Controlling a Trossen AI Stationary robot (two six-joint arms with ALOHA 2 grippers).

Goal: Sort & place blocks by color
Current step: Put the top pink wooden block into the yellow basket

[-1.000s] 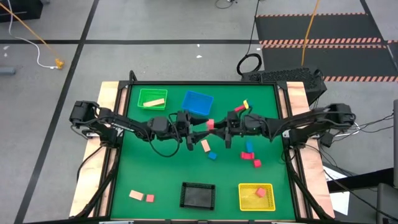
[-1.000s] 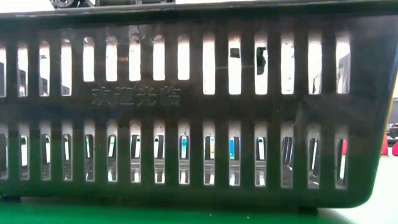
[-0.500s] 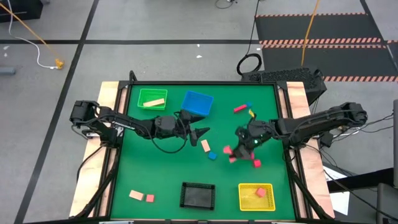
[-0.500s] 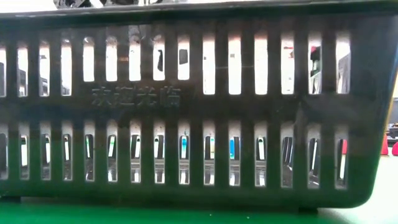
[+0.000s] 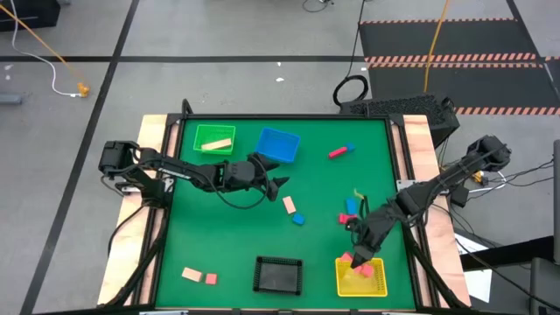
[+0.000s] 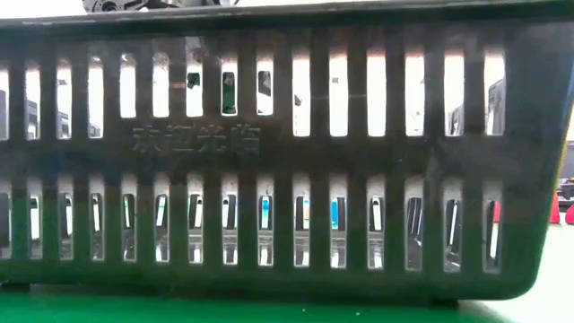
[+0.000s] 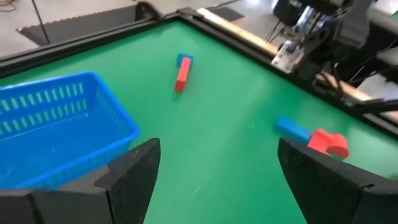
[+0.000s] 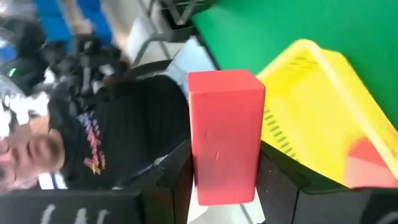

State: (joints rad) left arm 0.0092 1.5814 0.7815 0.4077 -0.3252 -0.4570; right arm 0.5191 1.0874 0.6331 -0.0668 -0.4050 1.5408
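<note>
My right gripper [image 8: 224,186] pinching a red block [image 8: 225,137] upright over the yellow basket [image 5: 360,278], another red block [image 8: 368,163] lying inside, my left gripper [image 7: 214,168] spread wide beside the blue basket [image 7: 56,124], remaining blocks scattered mid-table [image 5: 262,131]

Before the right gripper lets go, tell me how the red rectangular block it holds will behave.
The red rectangular block looks rigid, with flat faces, so it should land without rolling. Pinched by the right gripper over the yellow mesh basket, it seems light. It may topple beside the other red piece.
</note>
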